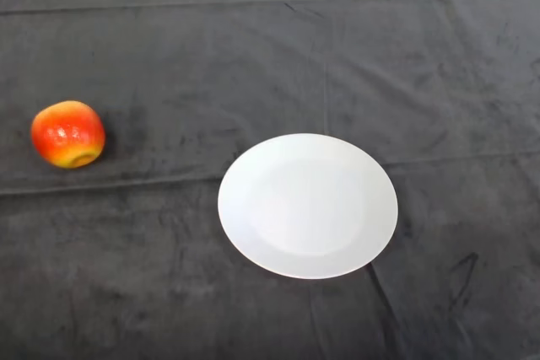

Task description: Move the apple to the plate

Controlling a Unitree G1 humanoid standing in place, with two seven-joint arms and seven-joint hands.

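A: Where's the apple (68, 134)?

B: Far out on the left of the table, lying on the dark cloth (253, 56). It's red and orange with a yellowish patch low down, and it looks tipped over, one dimpled end turned toward the camera instead of pointing up.

A: And the plate (308, 206)?

B: White, round, nothing on it. It lies flat near the middle of the table, a little to the right, well apart from the apple. Bare cloth fills the stretch between them.

A: Why set out that way, do you think?

B: My guess is the apple is on the left because only the left arm works, so it's on the side that arm comes in from. The plate in the middle gives a broad, flat target that the same arm should reach.

A: What's the hand doing?

B: I can't tell. No part of the robot shows, so there's nothing to say about how wide it is or whether it has hold of anything.

A: So the task?

B: Not begun, by the look of it. The apple isn't on the plate.
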